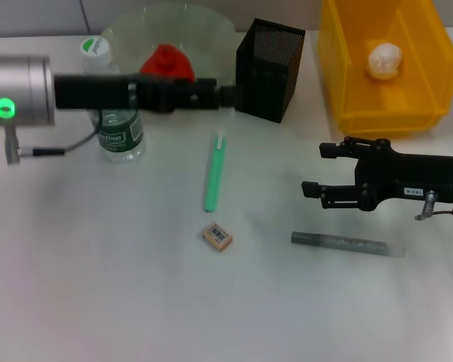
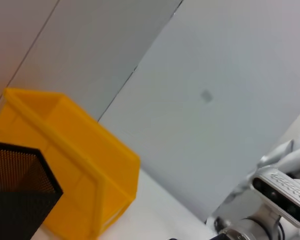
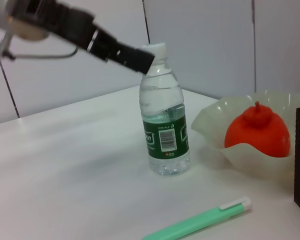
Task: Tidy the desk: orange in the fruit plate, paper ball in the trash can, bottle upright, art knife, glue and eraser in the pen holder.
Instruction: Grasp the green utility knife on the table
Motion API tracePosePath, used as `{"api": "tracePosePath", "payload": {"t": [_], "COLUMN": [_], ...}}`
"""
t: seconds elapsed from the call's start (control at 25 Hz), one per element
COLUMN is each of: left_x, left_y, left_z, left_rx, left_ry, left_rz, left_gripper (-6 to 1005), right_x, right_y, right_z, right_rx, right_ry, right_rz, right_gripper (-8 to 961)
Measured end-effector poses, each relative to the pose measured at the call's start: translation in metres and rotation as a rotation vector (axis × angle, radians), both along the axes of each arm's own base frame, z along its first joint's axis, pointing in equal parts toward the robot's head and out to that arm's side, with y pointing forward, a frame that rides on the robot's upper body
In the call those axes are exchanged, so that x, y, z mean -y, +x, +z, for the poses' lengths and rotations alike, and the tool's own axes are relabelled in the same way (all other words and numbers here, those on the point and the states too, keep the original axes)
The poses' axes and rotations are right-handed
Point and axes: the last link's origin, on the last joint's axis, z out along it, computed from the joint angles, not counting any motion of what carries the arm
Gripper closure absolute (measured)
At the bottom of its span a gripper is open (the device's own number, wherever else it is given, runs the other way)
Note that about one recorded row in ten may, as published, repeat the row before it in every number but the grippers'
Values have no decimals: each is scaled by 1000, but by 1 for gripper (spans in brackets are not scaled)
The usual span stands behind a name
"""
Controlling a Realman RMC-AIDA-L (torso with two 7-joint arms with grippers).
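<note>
The orange [image 1: 166, 60] lies in the pale-green fruit plate [image 1: 211, 34], also seen in the right wrist view as the orange [image 3: 257, 131] in the fruit plate [image 3: 215, 125]. The bottle [image 1: 113, 121] stands upright, with my left arm crossing above it. My left gripper [image 1: 228, 95] hangs beside the black mesh pen holder [image 1: 270, 69]. The paper ball [image 1: 383, 59] sits in the yellow trash can [image 1: 347, 90]. On the table lie a green glue pen [image 1: 214, 173], the tan eraser [image 1: 217, 237] and a grey art knife [image 1: 346, 243]. My right gripper [image 1: 317, 170] is open above the knife, holding nothing.
The pen holder [image 2: 17, 190] and the trash can [image 2: 80, 160] stand side by side at the back of the table, with a grey wall behind them. White tabletop stretches in front of the eraser and the knife.
</note>
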Motion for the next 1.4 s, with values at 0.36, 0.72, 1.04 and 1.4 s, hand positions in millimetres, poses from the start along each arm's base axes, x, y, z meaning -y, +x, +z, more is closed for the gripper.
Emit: {"api": "tracePosePath", "payload": {"t": [0.36, 0.72, 1.04, 1.4], "left_x": [-32, -63, -68, -68], "left_y": [58, 77, 80, 64], "left_z": [14, 1, -29, -55], "left_rx": [-244, -547, -654, -704], "left_ry": [-79, -36, -16, 36], "left_rz": [65, 198, 241, 291], "left_gripper": [166, 167, 169, 185], "right_x": [0, 1, 2, 3], "right_y": [-1, 1, 2, 2], "right_z": [-1, 1, -1, -1], "right_rx": [7, 22, 41, 46], "right_ry": [-4, -2, 2, 7], "right_rz": [11, 19, 49, 61], "right_gripper": [128, 127, 128, 128]}}
